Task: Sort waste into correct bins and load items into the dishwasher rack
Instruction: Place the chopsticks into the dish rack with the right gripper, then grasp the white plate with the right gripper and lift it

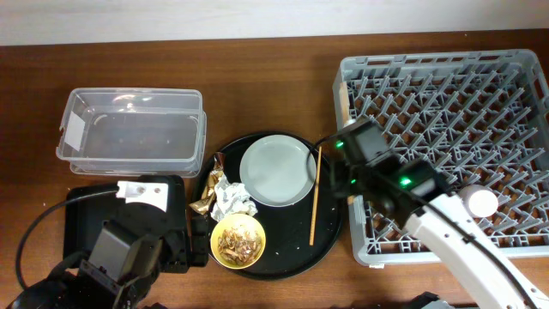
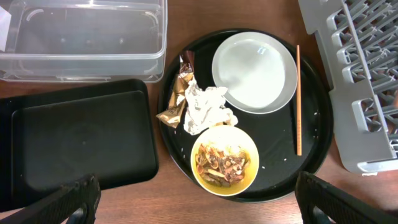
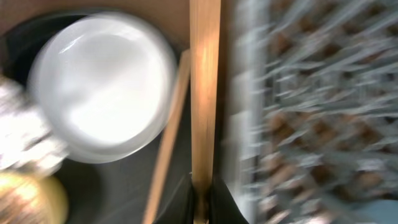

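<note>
The pale plate (image 1: 276,170), a yellow bowl (image 1: 238,240) of brown food scraps (image 2: 222,163), a crumpled white napkin (image 1: 230,198), a gold foil wrapper (image 1: 208,186) and one chopstick (image 1: 315,196) lie on the round black tray (image 1: 330,232). My right gripper (image 1: 341,172) is shut on the other chopstick (image 3: 205,93), which points along the left edge of the grey dishwasher rack (image 1: 446,94). My left gripper (image 2: 199,205) is open and empty, above the table to the left of the bowl. A pink cup (image 1: 478,202) sits in the rack. The blue cup is hidden.
The clear plastic tub (image 1: 129,129) with a white label stands at the back left. The shallow black rectangular tray (image 1: 81,210) lies in front of it, partly under my left arm. The right arm reaches over the rack's front left corner.
</note>
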Controlling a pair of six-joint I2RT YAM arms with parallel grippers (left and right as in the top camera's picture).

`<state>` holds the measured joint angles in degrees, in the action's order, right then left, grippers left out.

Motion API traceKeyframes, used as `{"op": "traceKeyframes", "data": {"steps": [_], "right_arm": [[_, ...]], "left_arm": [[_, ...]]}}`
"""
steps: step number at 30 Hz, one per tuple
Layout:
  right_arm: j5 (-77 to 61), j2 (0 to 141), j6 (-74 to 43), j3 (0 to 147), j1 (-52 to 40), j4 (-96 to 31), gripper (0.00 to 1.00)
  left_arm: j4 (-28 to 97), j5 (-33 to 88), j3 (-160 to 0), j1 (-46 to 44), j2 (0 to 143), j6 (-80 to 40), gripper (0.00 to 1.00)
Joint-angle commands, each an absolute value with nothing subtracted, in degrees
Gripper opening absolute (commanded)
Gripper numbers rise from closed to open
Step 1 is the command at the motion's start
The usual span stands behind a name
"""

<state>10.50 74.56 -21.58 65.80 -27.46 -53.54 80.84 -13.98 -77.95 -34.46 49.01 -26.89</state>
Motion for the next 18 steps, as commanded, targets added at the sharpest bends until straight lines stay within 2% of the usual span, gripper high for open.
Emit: {"op": "traceKeyframes", "data": {"steps": [1, 4, 5, 6, 7, 8, 9, 11, 13, 14, 15, 18], "right_arm": [[17.28, 78.24, -13.69, 66.22, -20.45, -52.16, 0.04], [7.55, 88.47, -7.29, 66.22, -16.43, -50.39, 0.04], [4.71, 89.10, -7.33, 66.30, -16.53, -51.03, 0.15], [3.05, 87.96, -9.34, 67.57, -16.53, -53.01, 0.22], [-3.77, 85.43, -11.40, 70.87, -16.53, -57.28, 0.34], [-9.80, 83.59, -11.38, 73.52, -16.53, -60.05, 0.41], [-14.70, 81.67, -11.40, 75.48, -17.32, -61.47, 0.69], [-16.53, 79.22, -13.17, 75.53, -24.32, -61.45, 0.82], [-7.73, 81.43, -27.51, 72.99, -33.19, -61.10, 0.64], [0.27, 84.47, -38.28, 69.67, -37.67, -60.95, 0.64], [4.49, 86.72, -42.96, 67.51, -38.92, -59.86, 0.62], [5.23, 97.89, -44.45, 65.01, -38.94, -52.01, 0.46]], "left_arm": [[80.71, -14.39, -78.37, -34.44, 48.80, -27.40, 1.00], [80.71, -14.39, -78.37, -34.44, 48.80, -27.40, 1.00], [80.73, -14.39, -78.37, -34.44, 48.80, -27.40, 1.00], [80.73, -14.39, -78.37, -34.44, 48.77, -27.40, 1.00], [80.73, -14.39, -78.37, -34.44, 48.80, -27.40, 1.00], [80.71, -14.39, -78.37, -34.44, 48.80, -27.40, 1.00], [80.71, -14.39, -78.37, -34.44, 48.77, -27.40, 1.00], [80.73, -14.39, -78.37, -34.44, 48.80, -27.40, 1.00], [80.71, -14.39, -78.37, -34.44, 48.80, -27.40, 1.00], [80.71, -14.39, -78.37, -34.44, 48.80, -27.40, 1.00], [80.71, -14.39, -78.37, -34.44, 48.80, -27.40, 1.00], [80.73, -14.39, -78.37, -34.44, 48.80, -27.40, 1.00]]}}
